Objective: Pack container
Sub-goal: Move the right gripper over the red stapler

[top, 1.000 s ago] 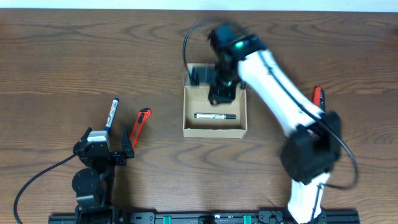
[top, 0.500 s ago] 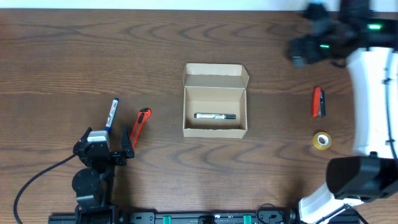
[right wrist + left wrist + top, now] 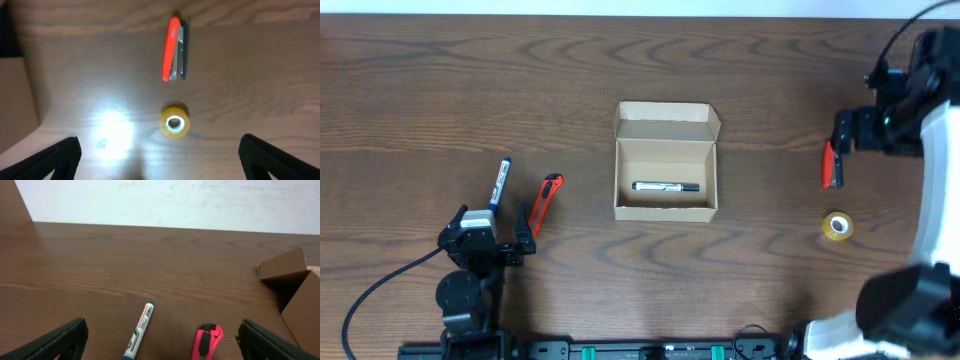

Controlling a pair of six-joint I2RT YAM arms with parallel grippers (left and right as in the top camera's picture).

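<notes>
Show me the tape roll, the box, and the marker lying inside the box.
tape roll (image 3: pixel 828 227), overhead view, left side of its ring
box (image 3: pixel 665 112), overhead view, back lid flap
marker (image 3: pixel 665 187), overhead view, middle of its barrel

Brown wooden table (image 3: pixel 420 80) carrying everything, white marker with blue cap (image 3: pixel 500 183) lying at left, orange-red box cutter (image 3: pixel 546 200) lying just beside it, red-and-dark tool (image 3: pixel 173 49) lying at right, yellow tape roll (image 3: pixel 174 121) sitting near it, not touching.
</notes>
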